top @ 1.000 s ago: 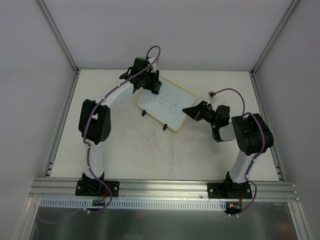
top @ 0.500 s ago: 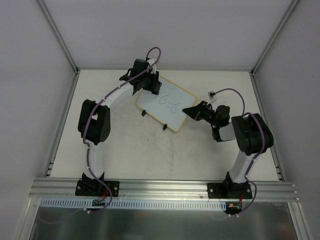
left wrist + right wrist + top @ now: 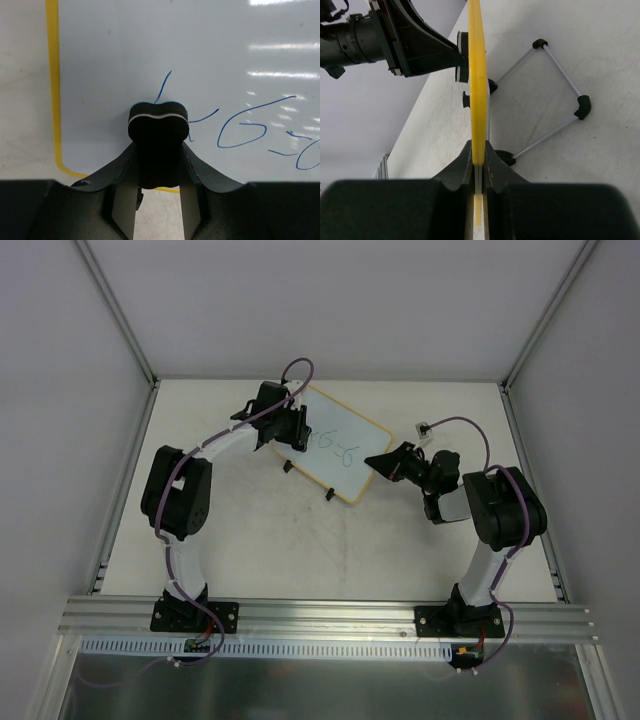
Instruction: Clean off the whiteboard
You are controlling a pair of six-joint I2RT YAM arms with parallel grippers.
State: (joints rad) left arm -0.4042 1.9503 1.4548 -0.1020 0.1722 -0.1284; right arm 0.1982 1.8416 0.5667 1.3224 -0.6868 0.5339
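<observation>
— Where to find the whiteboard (image 3: 345,450)?
— Toward the far edge of the bench (image 3: 250,540), about mid-width, slanting from far-left to near-right. Propped at a tilt on a thin wire stand (image 3: 555,85) with black feet.

— Anything written there?
— Blue marker strokes (image 3: 245,132) across the middle, something like "6" and "=6", not fully legible. Plain white to their left, up to the yellow frame (image 3: 52,75).

— Anything against the writing face?
— A black marker (image 3: 158,120), set on the leftmost blue strokes at the end nearer the bench's left edge.

— Held how?
— Pinched from both sides in the left gripper (image 3: 158,147), fingers drawn in just to the marker's width.

— And the other end?
— Clamped by the right gripper (image 3: 478,152) at the end nearer the bench's right edge. Fingers almost together, with only the thin yellow rim between them.

— Reach of the arms?
— From the near-left and near-right corners of the bench, curving outward, then in to meet the board from opposite ends.
</observation>
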